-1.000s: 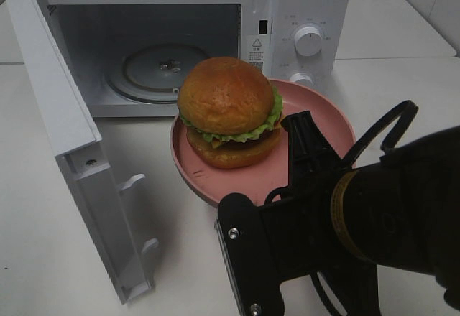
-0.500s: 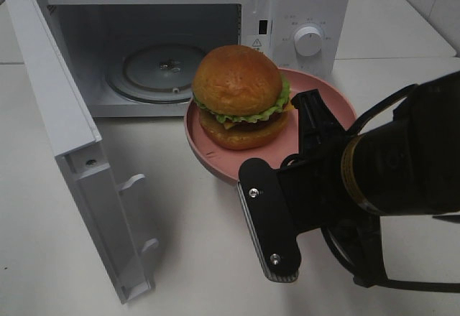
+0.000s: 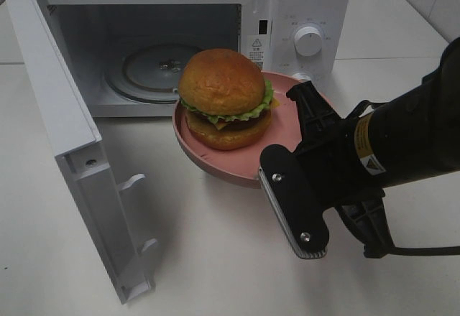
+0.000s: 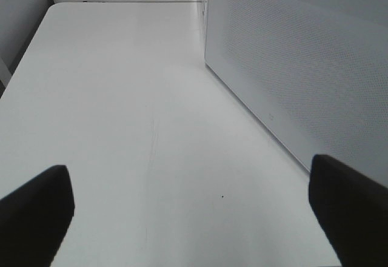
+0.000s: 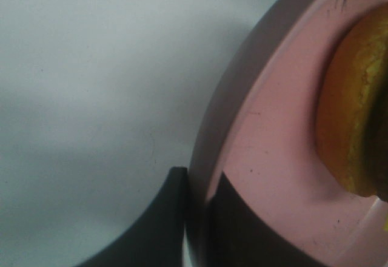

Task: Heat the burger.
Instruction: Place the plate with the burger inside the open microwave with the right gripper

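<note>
I see a white microwave (image 3: 310, 3) standing toward the far edge of the white counter (image 3: 201, 258). Its door (image 3: 61, 122) is swung wide open toward the counter's left side, and the glass turntable (image 3: 152, 72) inside is bare. The burger (image 3: 223, 97) sits upright on a shallow pink plate (image 3: 241, 164) near the middle of the counter, just in front of the open cavity. The plate is tilted and looks raised off the counter, with shadow beneath it. My right end effector (image 5: 197, 215) is clenched on the plate's rim on the right side, one finger over the rim and one under it, beside the burger's lower bun. My left end effector (image 4: 194, 218) is fully released and grasps nothing. It hangs over bare counter beside the microwave's open door.
</note>
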Motion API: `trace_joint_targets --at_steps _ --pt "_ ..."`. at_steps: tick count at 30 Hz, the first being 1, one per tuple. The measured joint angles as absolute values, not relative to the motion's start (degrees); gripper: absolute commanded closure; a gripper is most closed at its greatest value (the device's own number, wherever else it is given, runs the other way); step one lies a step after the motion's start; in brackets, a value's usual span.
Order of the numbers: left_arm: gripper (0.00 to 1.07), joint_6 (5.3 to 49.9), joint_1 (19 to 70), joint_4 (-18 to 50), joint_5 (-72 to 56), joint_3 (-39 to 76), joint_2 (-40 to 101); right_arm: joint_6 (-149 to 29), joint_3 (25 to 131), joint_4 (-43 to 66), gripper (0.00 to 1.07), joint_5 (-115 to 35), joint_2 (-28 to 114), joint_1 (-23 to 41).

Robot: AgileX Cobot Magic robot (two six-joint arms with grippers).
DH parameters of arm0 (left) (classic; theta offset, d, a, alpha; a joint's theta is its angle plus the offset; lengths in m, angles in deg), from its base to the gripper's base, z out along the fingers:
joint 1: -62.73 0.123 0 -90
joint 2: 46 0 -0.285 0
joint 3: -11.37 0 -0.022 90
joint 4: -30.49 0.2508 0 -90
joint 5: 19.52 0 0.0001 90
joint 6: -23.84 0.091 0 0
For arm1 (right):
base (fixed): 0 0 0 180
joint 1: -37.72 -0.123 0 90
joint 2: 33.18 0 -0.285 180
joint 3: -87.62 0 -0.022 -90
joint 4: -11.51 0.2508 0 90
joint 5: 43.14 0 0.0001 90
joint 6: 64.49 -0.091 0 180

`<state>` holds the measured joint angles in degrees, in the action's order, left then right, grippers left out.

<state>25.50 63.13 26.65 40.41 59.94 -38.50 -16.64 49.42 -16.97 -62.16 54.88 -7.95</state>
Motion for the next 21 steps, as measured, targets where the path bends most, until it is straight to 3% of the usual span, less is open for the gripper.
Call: trace_joint_targets --at_steps 6,21 --pt "0.06 25.50 63.13 26.65 40.41 59.94 -38.50 -8.62 49.42 -11.64 1.07 -61.65 54.88 -5.60" --pt "0.06 25.50 63.13 26.65 40.41 59.94 -38.50 33.15 49.42 18.21 1.07 -61.70 54.88 2.42"
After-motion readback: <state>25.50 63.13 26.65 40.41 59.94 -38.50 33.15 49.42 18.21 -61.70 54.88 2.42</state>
